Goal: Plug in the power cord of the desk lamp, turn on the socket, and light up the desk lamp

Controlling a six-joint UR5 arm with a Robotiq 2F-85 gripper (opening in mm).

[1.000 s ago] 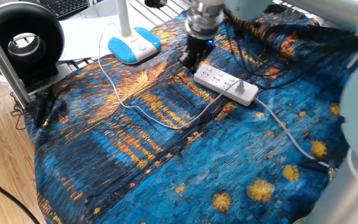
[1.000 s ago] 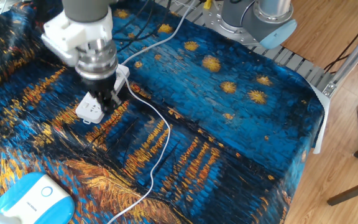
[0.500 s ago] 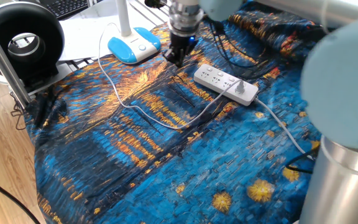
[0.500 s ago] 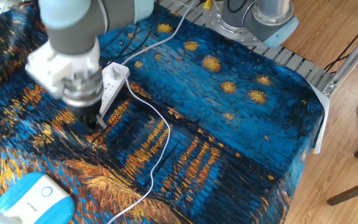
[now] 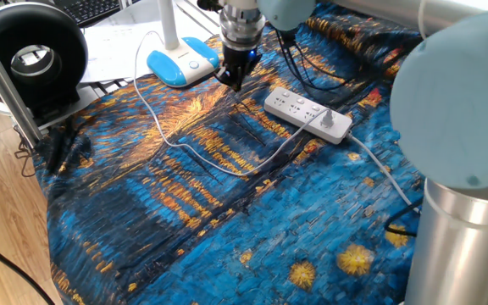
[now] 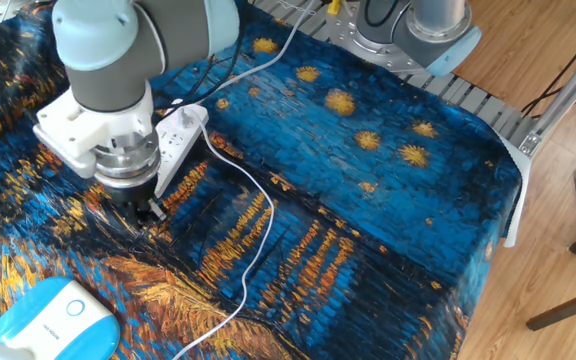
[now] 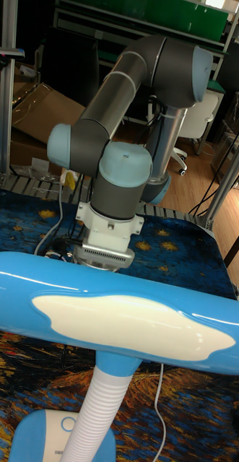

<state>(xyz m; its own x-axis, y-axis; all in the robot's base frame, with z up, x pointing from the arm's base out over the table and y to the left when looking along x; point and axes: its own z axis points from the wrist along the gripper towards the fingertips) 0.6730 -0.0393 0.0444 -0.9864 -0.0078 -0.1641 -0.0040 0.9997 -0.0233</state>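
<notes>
Fingers point(image 5: 233, 78) pressed together, empty, between desk lamp point(image 5: 183, 61) and socket point(image 5: 307, 115).

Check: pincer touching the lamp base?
Apart. One fixed view shows cloth between the pincer and the lamp base; the other fixed view shows the same gap.

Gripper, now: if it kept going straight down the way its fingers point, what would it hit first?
Most likely the patterned tablecloth, just beside the desk lamp base; the gripper hangs between the lamp and the power strip. Depth is uncertain.
</notes>
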